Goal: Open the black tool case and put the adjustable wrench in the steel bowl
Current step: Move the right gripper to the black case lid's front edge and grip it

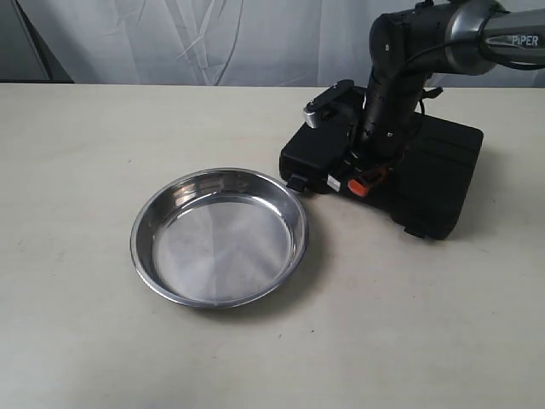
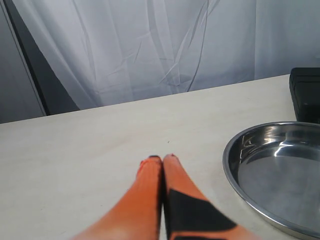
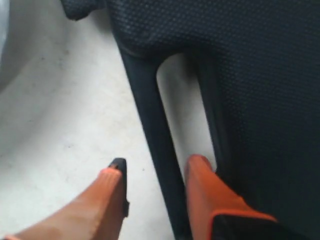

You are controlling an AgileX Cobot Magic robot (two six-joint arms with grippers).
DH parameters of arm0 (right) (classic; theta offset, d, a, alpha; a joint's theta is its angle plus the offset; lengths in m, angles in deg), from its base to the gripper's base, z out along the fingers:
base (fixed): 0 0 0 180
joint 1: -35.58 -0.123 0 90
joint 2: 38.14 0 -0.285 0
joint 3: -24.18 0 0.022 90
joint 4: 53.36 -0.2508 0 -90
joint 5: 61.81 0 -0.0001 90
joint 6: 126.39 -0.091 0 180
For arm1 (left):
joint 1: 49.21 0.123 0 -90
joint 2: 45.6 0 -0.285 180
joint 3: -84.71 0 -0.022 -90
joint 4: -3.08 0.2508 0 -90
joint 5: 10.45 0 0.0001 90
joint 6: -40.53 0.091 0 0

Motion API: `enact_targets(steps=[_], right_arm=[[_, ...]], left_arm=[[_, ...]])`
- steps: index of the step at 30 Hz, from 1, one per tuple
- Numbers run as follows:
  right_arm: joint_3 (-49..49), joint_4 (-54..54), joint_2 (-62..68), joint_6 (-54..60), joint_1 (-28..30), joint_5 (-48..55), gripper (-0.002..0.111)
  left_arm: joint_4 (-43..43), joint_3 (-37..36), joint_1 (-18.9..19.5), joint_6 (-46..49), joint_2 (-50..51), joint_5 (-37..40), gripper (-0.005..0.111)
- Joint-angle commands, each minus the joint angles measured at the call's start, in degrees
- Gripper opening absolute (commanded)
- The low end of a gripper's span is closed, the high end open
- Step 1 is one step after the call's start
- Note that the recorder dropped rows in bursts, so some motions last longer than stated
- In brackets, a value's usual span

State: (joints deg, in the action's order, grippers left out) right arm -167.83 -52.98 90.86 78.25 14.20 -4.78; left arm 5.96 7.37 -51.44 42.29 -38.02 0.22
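Note:
The black tool case (image 1: 438, 162) lies closed at the right of the table. Its front handle bar (image 3: 150, 115) runs between the fingers of my right gripper (image 3: 157, 162), which is open: one fingertip (image 3: 199, 162) sits in the handle slot, the other (image 3: 116, 170) is outside over the table. In the exterior view that gripper (image 1: 362, 181) is down at the case's near edge. The steel bowl (image 1: 220, 237) stands empty to the left of the case. My left gripper (image 2: 162, 157) is shut on nothing, well above bare table beside the bowl (image 2: 280, 175). The adjustable wrench is hidden.
A white curtain (image 1: 213, 38) hangs behind the table's far edge. A corner of the case (image 2: 305, 95) shows just beyond the bowl in the left wrist view. The pale tabletop (image 1: 77, 153) stretches left of and in front of the bowl.

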Motion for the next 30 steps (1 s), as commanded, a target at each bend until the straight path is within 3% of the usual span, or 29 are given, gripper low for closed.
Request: enact_targets(steps=[1,11,14,16,17,30], right_arm=[[-0.46,4.2,0.3,-2.65,0.06,-1.05,0.038],[-0.23,4.07,2.74,-4.61,0.06,-1.75,0.036],[-0.23,4.07,2.24,-5.34,0.06,-1.9,0.019],[-0.23,4.07,2.24,-5.34,0.06,-1.38,0.001],[-0.23,4.07,2.24,-5.34,0.06,-0.98,0.0],[-0.23,-4.06,-3.87,-4.69,-0.04,5.23,-0.001]], left_arm=[[-0.2,0.12,-0.21,-0.04,0.2,-0.34,0.0],[-0.2,0.12,-0.21,-0.04,0.2,-0.34,0.0],[-0.2,0.12,-0.21,-0.04,0.2,-0.34,0.0],[-0.2,0.12,-0.21,-0.04,0.2,-0.34,0.0],[-0.2,0.12,-0.21,-0.04,0.2,-0.34,0.0],[-0.2,0.12,-0.21,-0.04,0.2,-0.34,0.0]])
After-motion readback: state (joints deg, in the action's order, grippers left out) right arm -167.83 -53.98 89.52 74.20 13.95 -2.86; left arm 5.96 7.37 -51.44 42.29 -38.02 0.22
